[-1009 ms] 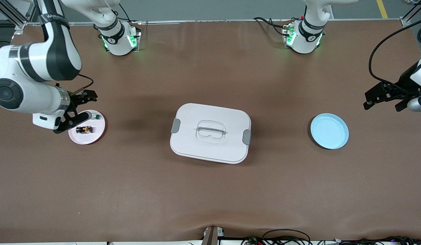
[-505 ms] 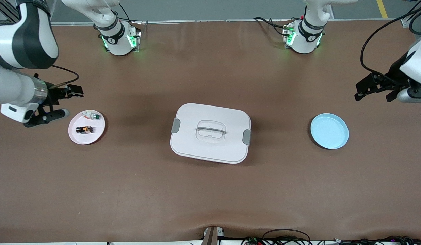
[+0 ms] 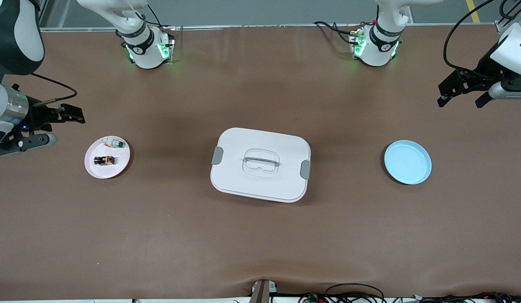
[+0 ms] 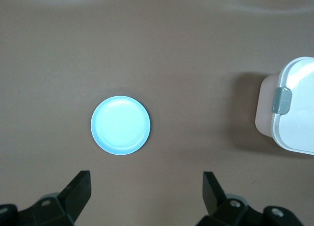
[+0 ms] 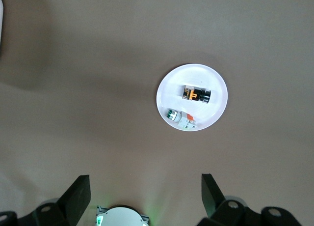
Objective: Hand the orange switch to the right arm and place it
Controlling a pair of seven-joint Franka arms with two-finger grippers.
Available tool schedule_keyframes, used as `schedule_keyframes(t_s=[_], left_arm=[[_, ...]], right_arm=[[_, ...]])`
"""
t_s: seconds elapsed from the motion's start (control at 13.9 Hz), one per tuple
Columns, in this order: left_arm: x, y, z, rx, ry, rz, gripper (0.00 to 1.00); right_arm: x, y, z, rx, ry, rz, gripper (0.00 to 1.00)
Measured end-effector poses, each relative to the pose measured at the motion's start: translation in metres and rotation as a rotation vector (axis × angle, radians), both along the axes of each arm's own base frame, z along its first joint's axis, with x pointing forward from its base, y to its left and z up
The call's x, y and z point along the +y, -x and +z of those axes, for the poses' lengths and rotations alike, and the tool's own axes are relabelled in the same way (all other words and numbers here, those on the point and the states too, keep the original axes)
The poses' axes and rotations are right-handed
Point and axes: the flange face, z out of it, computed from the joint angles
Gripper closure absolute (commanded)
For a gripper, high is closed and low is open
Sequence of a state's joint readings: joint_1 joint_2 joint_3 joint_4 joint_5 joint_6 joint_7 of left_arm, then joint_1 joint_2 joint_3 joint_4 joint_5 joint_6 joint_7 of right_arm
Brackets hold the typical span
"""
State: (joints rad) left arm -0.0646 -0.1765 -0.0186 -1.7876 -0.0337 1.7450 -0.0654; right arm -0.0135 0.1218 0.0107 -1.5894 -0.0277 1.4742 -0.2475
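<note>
I see the orange switch lying on the small pink-white plate near the right arm's end of the tabletop. Beside it on the same plate, farther from the front camera, lies a small silver-white part with a green cap; the two are close together but apart. In the right wrist view the orange switch and the green-capped part both rest inside the plate.

The right tool hangs over the tabletop edge at the right arm's end, beside the plate but clear of it, with its fingers spread wide and nothing between them. From its wrist camera I see both fingertips standing well apart over bare brown surface.

The left tool hangs over the tabletop at the left arm's end, over a spot farther from the front camera than the light blue plate. Its fingers are spread too, holding nothing; the left wrist view shows the fingertips wide apart with the blue plate below.

A white lidded container with grey side latches and a clear handle sits at the middle of the tabletop, between the two plates.
</note>
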Motion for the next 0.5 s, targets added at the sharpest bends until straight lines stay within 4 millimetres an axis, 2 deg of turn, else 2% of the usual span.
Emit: schedule_keyframes(t_s=[0.22,0.5], left_arm=[[0.000,0.003,-0.006,0.052,-0.004,-0.002,0.00],[0.002,0.005,0.001,0.062,-0.004,0.005,0.00]], right_arm=[[-0.001,0.001,0.001,0.001,0.000,-0.005,0.00],[-0.012,0.001,0.001,0.002,0.000,-0.024,0.00]])
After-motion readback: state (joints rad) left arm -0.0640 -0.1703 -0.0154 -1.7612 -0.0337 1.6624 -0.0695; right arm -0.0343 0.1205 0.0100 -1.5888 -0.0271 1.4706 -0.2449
